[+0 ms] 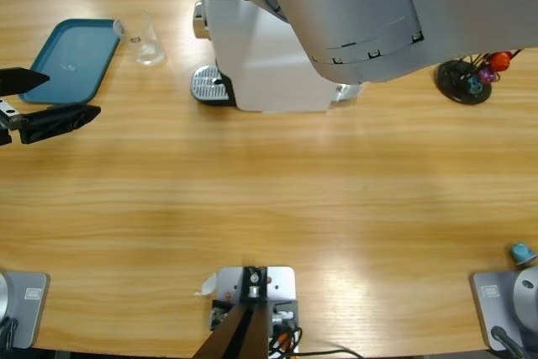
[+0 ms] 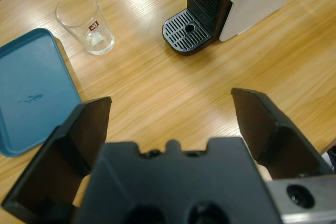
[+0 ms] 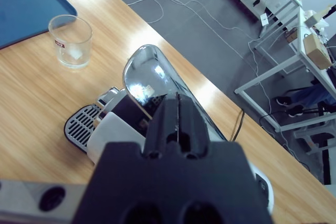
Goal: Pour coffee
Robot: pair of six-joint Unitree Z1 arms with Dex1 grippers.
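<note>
1. Left claw [image 2: 170, 124] is spread wide and empty, hovering over bare desk [image 1: 277, 182] at the left edge in the high view. It faces the glass and the drip grate, probably staged to fetch the glass.
2. Right claw [image 3: 177, 116] has its jaws pressed together with nothing between them. It sits just above the chrome lever [image 3: 149, 80] on top of the white coffee machine [image 1: 265, 56]. Likely there to push the lever, though contact can't be confirmed.
3. Clear glass [image 2: 85, 23] stands upright on the desk, between the blue tray [image 2: 31, 87] and the machine, well apart from the drip grate [image 2: 186, 31].
4. Glass looks empty; no coffee visible anywhere in these views. Any liquid would still be inside the machine.
5. Drip grate is bare, with nothing under the spout. So the glass needs to move there before brewing or pouring makes sense.
6. Tray is empty, beside the glass, maybe the serving spot.
7. Capsule holder [image 1: 464, 77] with coloured capsules sits at the far right, away from both claws.
8. Task judged at an early stage: nothing poured yet.
</note>
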